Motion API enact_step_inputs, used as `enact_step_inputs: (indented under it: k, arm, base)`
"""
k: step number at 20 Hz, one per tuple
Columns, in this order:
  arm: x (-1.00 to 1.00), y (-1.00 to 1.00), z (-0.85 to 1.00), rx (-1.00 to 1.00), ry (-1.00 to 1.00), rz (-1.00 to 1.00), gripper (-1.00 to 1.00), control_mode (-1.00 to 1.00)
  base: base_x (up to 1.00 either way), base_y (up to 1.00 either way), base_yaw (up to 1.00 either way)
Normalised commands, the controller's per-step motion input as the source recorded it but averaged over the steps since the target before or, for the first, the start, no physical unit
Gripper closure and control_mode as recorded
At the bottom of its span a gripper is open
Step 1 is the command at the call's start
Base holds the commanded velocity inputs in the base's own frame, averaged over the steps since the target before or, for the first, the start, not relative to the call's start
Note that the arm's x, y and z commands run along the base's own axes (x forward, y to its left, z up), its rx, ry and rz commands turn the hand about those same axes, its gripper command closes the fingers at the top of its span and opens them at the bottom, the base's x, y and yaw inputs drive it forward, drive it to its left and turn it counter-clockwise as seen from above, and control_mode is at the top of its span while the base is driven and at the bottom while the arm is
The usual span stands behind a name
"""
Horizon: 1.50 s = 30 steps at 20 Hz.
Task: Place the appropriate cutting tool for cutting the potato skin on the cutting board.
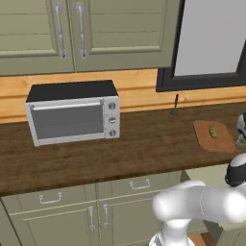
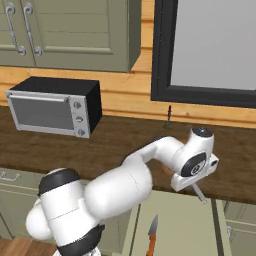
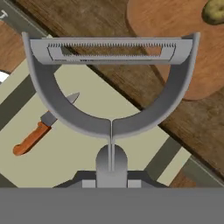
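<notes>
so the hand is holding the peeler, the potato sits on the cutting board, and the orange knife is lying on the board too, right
Not quite. The knife is not on the cutting board; the hand view shows it lying on the pale surface below the counter edge. The rest stands: the hand holds the peeler, and the potato sits on the board.

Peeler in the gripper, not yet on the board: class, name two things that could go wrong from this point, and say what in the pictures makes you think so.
1. The gripper holds the peeler near its head, with the rest of the handle sticking out, so it might twist or slip in transit.
2. The potato already lies on the cutting board; a careless drop might land the peeler on it or nudge it off.
</notes>
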Motion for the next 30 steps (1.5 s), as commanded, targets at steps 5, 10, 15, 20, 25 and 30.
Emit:
enact_step_inputs:
  k: [5,10,15,20,25,30]
  arm:
    - [1.00,-0.01,-0.17,0.00,0.14,0.00,1.00,-1.00]
    - [1.00,0.00,-0.20,0.00,0.08,0.00,1.00,-1.00]
    - [0.96,-0.07,-0.20,0.00,0.06,0.00,1.00,-1.00]
    - [0.68,-0.03,-0.24,0.00,0.08,0.00,1.00,-1.00]
    - [0.00,0.03,-0.49,0.00,0.02,0.00,1.00,-1.00]
    - [-0.11,0.35,-0.62,-0.01,0.01,0.00,-1.00,-1.00]
  base:
    - [0.00,0.00,0.00]
    - [0.00,0.00,0.00]
    - [0.00,0.00,0.00]
    - [0.00,0.00,0.00]
    - [0.00,0.00,0.00]
    - [0.00,0.00,0.00]
